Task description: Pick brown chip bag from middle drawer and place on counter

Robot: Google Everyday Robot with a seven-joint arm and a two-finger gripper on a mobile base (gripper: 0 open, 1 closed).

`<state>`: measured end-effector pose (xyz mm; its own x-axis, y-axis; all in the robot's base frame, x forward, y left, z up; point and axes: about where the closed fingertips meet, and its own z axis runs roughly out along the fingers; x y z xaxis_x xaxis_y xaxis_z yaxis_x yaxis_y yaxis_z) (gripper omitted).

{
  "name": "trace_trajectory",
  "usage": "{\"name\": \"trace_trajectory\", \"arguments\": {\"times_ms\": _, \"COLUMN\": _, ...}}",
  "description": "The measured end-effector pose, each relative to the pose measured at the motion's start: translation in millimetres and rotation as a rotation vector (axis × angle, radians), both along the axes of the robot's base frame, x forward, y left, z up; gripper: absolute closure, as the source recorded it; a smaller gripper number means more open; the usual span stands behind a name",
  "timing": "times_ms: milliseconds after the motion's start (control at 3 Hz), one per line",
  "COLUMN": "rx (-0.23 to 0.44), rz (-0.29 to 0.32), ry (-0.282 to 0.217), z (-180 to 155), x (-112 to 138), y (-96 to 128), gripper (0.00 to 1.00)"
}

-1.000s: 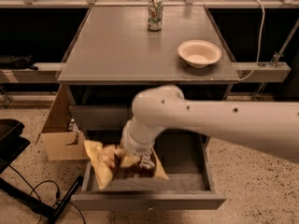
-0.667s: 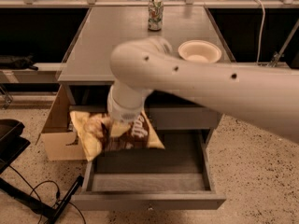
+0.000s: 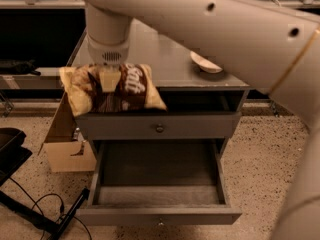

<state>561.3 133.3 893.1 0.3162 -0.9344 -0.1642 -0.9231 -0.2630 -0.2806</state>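
My gripper (image 3: 110, 80) is shut on the brown chip bag (image 3: 131, 91) and holds it in the air at the counter's front left edge, above the closed upper drawer front (image 3: 159, 128). The bag hangs crinkled, its tan ends sticking out to both sides. The middle drawer (image 3: 160, 216) stands pulled out below, with nothing on its dark lined inside. The counter (image 3: 162, 59) lies just behind the bag. My arm crosses the top of the view and hides much of the counter.
A pale bowl (image 3: 205, 64) sits on the counter's right part, half hidden by my arm. A cardboard box (image 3: 67, 146) stands on the floor left of the cabinet. Dark cables and a black bar (image 3: 67, 216) lie at the bottom left.
The bag has been lifted out of the drawer, up to the height of the counter's edge. The drawer is now empty. My arm has swung up and closer to the camera.
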Motion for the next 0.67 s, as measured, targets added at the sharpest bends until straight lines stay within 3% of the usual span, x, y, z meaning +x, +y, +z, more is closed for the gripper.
{"name": "trace_trajectory", "arguments": {"times_ms": 333, "rx": -0.07, "rz": -0.013, "ry": -0.041, "z": 45, "x": 30, "y": 2, "gripper": 1.0}}
{"name": "trace_trajectory", "arguments": {"times_ms": 667, "rx": -0.032, "rz": -0.027, "ry": -0.08, "z": 85, "x": 40, "y": 7, "gripper": 1.0}}
